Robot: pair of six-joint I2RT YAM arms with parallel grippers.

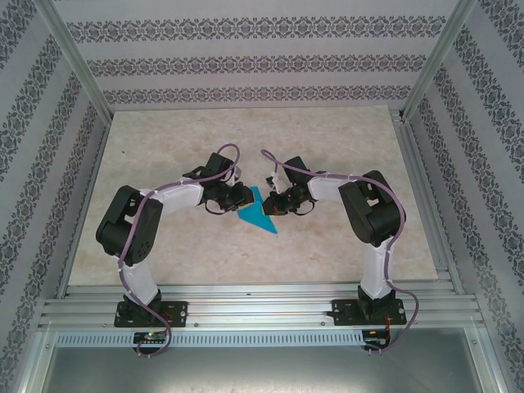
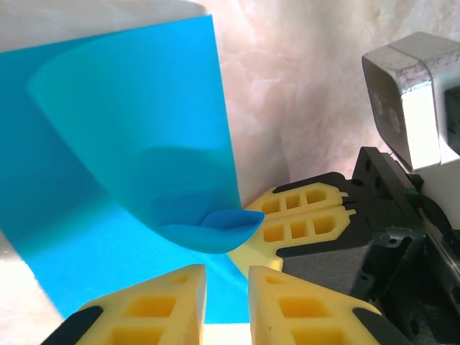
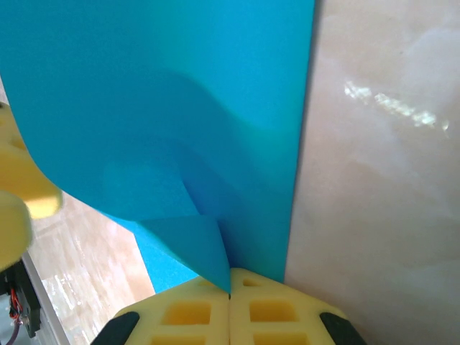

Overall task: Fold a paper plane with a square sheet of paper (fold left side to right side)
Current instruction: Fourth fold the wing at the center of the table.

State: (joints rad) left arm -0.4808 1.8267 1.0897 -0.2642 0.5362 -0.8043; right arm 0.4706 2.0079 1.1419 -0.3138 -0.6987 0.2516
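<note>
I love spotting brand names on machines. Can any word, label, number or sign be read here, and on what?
None can be read. The blue sheet of paper is plain, the yellow fingers are unmarked, and the walls bear only an ornamental pattern. Anything on the arm bases is too small to tell.

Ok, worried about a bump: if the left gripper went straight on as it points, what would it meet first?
Probably the paper's curled lip, just ahead of the left gripper; the right gripper pinching it sits close behind, though depth is unclear.
</note>
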